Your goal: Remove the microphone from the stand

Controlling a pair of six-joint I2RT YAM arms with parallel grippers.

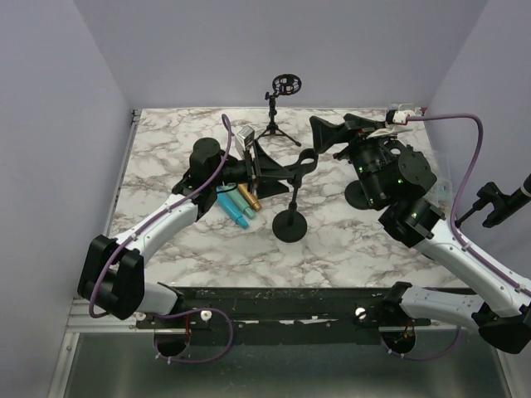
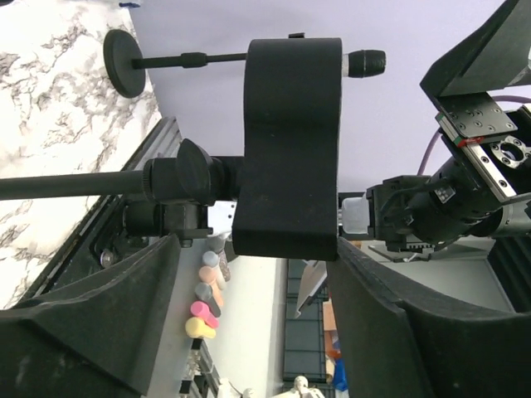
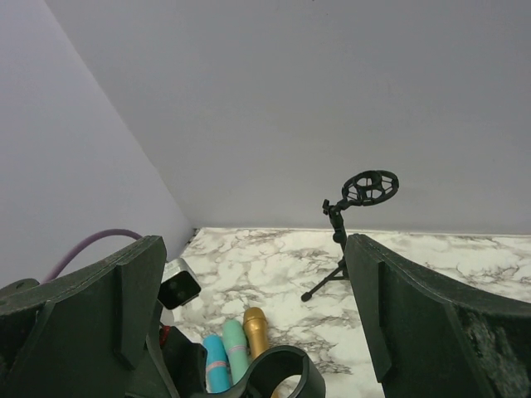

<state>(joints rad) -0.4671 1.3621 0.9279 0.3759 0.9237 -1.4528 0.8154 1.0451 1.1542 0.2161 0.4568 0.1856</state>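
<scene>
A black stand with a round base (image 1: pixel 289 225) rises to a black clip (image 1: pixel 304 157). In the right wrist view the clip (image 3: pixel 286 373) is a ring with nothing in it. Three microphones lie together on the marble table: blue (image 1: pixel 229 205), teal (image 1: pixel 241 205) and gold (image 1: pixel 250 197). My left gripper (image 1: pixel 292 166) is open with the clip (image 2: pixel 290 149) at its fingertips (image 2: pixel 373 298). The right finger is next to the clip; a gap shows on the left side. My right gripper (image 1: pixel 332 133) is open and empty, raised just right of the clip.
A black tripod stand with a round shock mount (image 1: pixel 285 84) stands at the back middle. A second round-based stand (image 1: pixel 358 196) stands under my right arm and shows in the left wrist view (image 2: pixel 124 62). Purple walls close the table on three sides.
</scene>
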